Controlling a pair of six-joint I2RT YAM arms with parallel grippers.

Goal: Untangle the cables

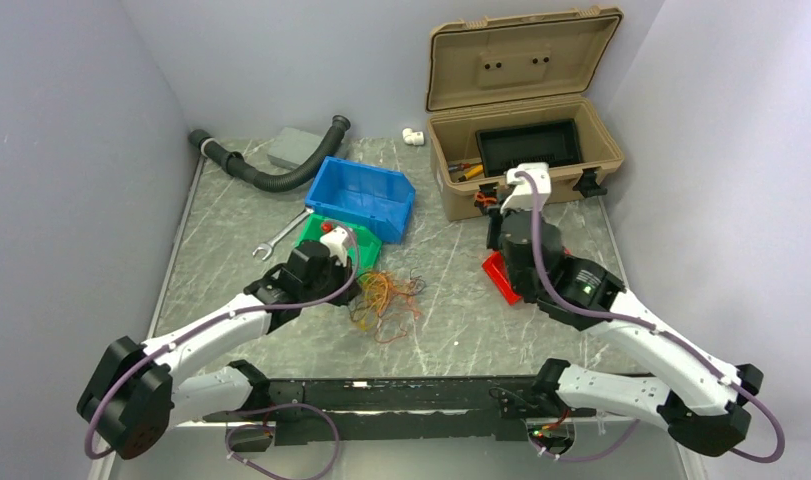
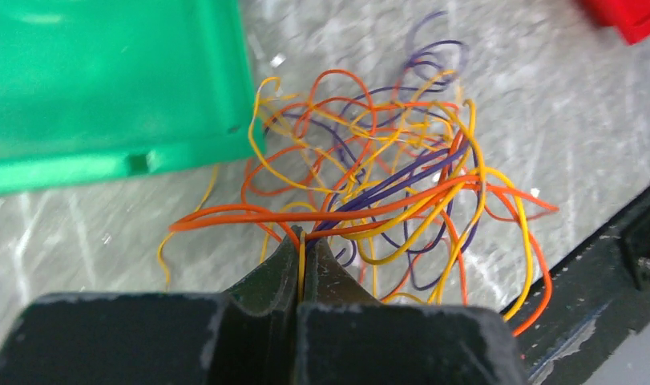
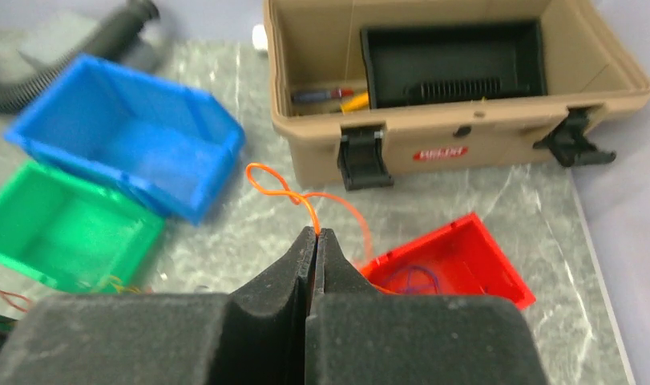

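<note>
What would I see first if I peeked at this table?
A bright tangle of cables, orange, yellow and purple, lies beside the green bin. The left gripper pinches one yellow strand, and the right gripper holds a single orange cable by the red bin.

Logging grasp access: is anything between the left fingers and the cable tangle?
Nothing visible. The left gripper is shut on a yellow strand of the cables; the green bin sits beside them, not between.
</note>
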